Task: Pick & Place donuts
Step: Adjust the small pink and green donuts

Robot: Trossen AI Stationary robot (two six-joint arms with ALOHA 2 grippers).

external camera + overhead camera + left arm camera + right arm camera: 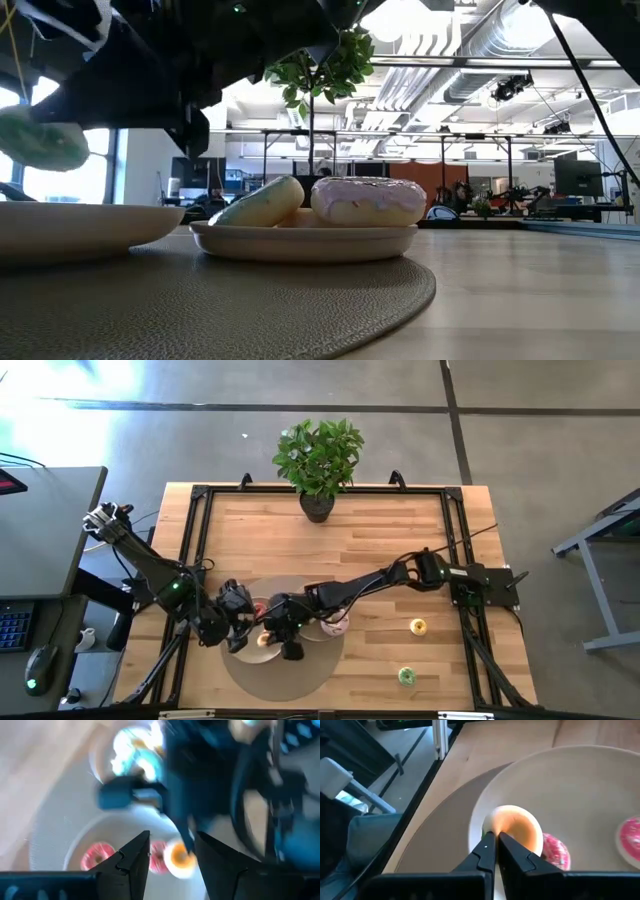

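Plant (319, 460) behind, yellow donut (418, 626), green donut (406, 676) apparently unobstructed

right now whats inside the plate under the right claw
The plate holds an orange-yellow mini donut pinched by the right claw and two pink ones; the claw's fingers hide anything beneath them.

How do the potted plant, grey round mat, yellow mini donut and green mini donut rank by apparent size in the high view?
1. Grey round mat
2. Potted green plant
3. Yellow mini donut and green mini donut: alike, unranked.
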